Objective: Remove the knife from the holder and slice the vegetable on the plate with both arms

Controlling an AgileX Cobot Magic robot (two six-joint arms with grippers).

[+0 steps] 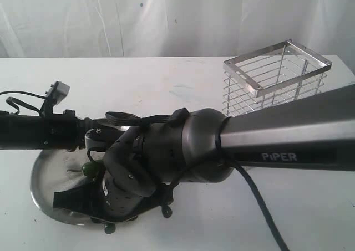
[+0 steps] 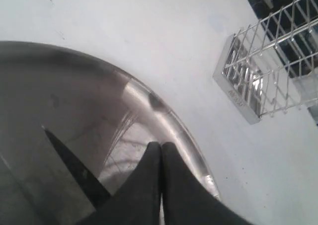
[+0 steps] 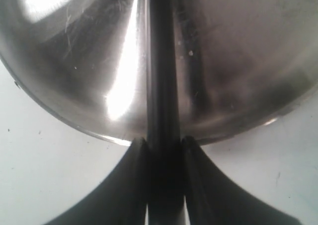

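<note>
The plate lies at the front left of the table, mostly covered by both arms. A green vegetable shows on it, just under the end of the left arm. My right gripper is shut on the black handle of the knife, which reaches out over the plate. The dark pointed blade also shows over the plate in the left wrist view. My left gripper is shut above the plate's rim, and nothing shows between its fingers. The holder stands at the back right.
The right arm, marked PiPER, stretches across the front from the right, with a black cable hanging below it. White cloth hangs behind the table. The holder looks empty in the left wrist view.
</note>
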